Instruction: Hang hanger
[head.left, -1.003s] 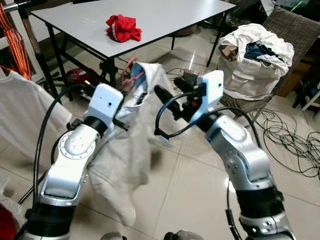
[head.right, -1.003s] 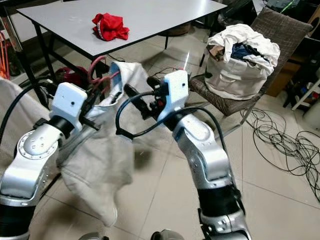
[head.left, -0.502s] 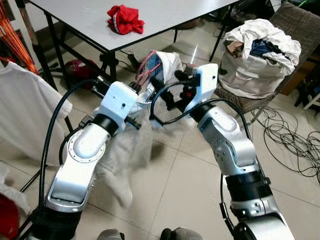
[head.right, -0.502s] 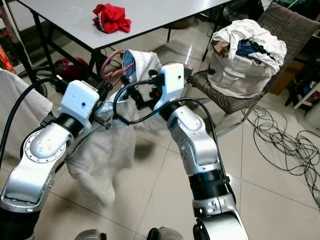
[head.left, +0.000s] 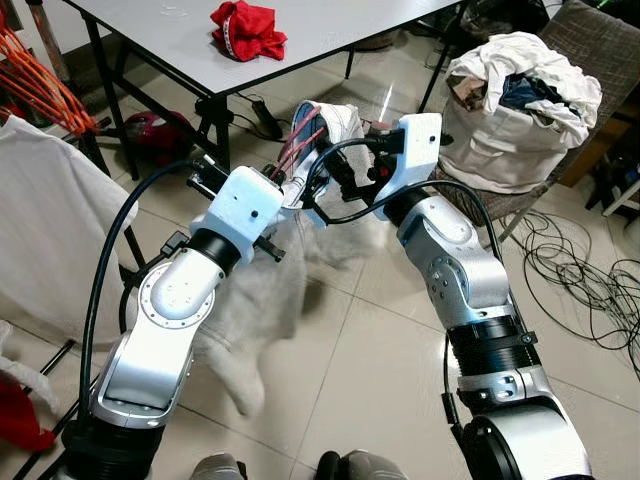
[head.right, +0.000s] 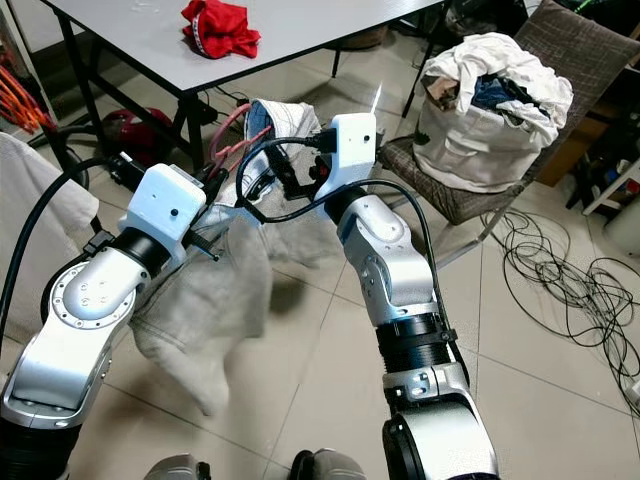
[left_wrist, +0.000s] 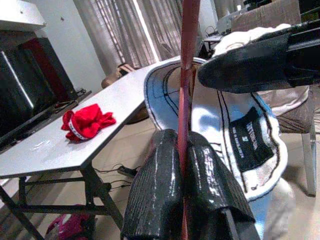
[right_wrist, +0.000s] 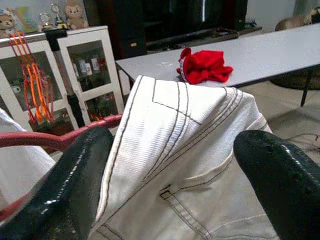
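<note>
Hanger (left_wrist: 189, 60): sitting inside the white garment (head.left: 330, 125), mid-scene, above the tiled floor (head.left: 370, 380).
Left gripper (left_wrist: 185, 165): pinching the hanger.
Right gripper (right_wrist: 170, 165): spreading wide around the garment.
Table (head.left: 330, 25): far, carrying a red cloth (head.left: 247, 28).
Chair (head.left: 580, 50): far right, holding laundry (head.left: 515, 85).

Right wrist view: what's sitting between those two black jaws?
A fold of the white garment, its stitched waistband edge up, lies between the right gripper jaws, which stand wide apart. The red hanger passes one jaw.
</note>
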